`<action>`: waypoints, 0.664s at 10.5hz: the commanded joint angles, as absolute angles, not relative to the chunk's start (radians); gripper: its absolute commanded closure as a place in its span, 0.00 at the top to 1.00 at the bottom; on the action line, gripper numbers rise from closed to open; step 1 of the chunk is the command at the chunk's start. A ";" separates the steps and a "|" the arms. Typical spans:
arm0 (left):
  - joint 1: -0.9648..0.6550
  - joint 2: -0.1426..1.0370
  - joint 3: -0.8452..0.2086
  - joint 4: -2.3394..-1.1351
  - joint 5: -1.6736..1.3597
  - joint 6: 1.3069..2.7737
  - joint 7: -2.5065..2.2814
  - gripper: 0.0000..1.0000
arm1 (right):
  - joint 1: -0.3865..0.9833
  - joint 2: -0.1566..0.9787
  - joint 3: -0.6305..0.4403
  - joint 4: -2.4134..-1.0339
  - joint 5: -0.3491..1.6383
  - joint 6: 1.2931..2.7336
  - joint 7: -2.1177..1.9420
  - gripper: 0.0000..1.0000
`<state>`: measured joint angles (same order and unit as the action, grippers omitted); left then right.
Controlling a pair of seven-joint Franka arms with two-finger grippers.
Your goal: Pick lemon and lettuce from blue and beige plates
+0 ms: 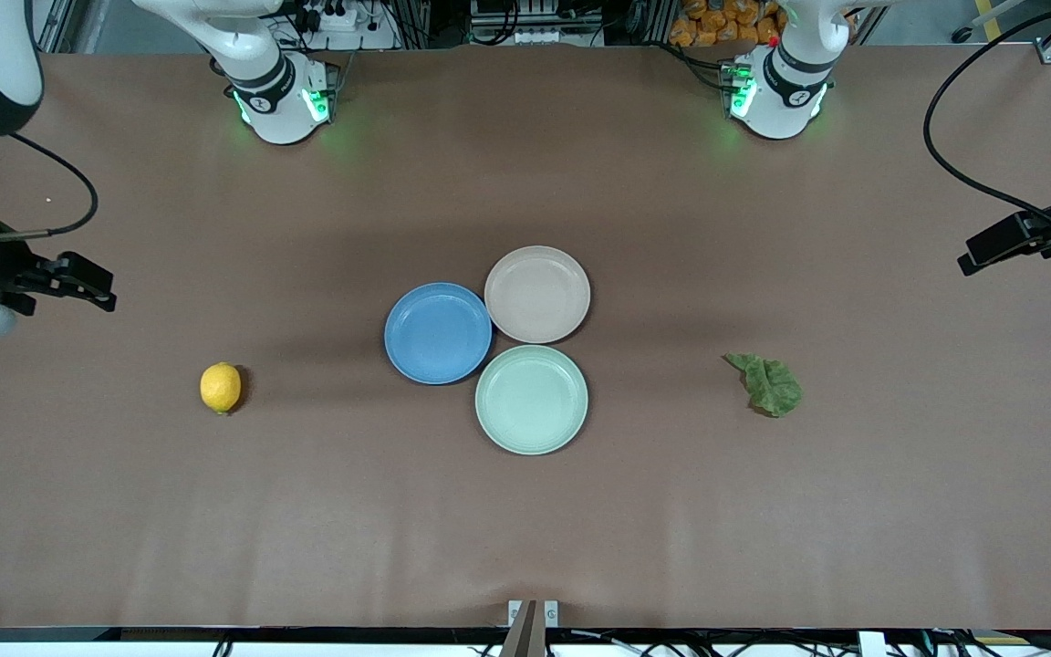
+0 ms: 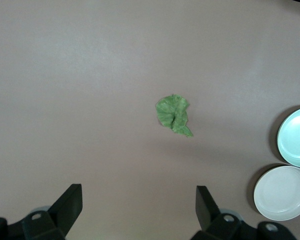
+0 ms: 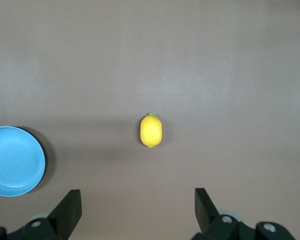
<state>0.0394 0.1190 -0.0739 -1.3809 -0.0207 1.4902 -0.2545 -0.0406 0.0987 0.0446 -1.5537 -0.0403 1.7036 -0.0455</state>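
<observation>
- The lemon point(image 1: 220, 388) lies on the bare table point(image 1: 525, 529), well apart from the plates and toward the right arm's end; the lettuce point(image 1: 768, 383) lies on the table toward the left arm's end, equally clear of them.
- The blue plate point(image 1: 437, 333) and the beige plate point(image 1: 536, 294) sit touching at the middle of the table, both empty, with a mint-green plate point(image 1: 531, 399) pressed against them, nearest the front camera.
- So neither item is on a plate; judged from this layout, the removal looks already done, or the scene does not match the task wording.
- The right gripper point(image 3: 135, 210) hangs over the table with the lemon showing between its spread, empty fingers; the left gripper point(image 2: 137, 207) does the same above the lettuce.
- Risk: a descent on the lemon could roll it off its rounded side; the thin, crinkled leaf could slip flat under the fingertips.
- The wrist views show each finger gap plainly; the front view alone shows all three plates together.
</observation>
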 commanded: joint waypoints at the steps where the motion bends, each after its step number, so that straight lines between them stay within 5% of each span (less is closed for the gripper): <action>1: 0.037 0.121 -0.067 -1.374 -0.028 1.486 -0.229 1.00 | -0.040 0.049 0.043 -1.552 -0.021 1.663 -0.052 1.00; 7: 0.037 0.132 -0.069 -1.376 -0.028 1.486 -0.230 1.00 | -0.040 0.015 0.014 -1.549 0.028 1.641 -0.052 1.00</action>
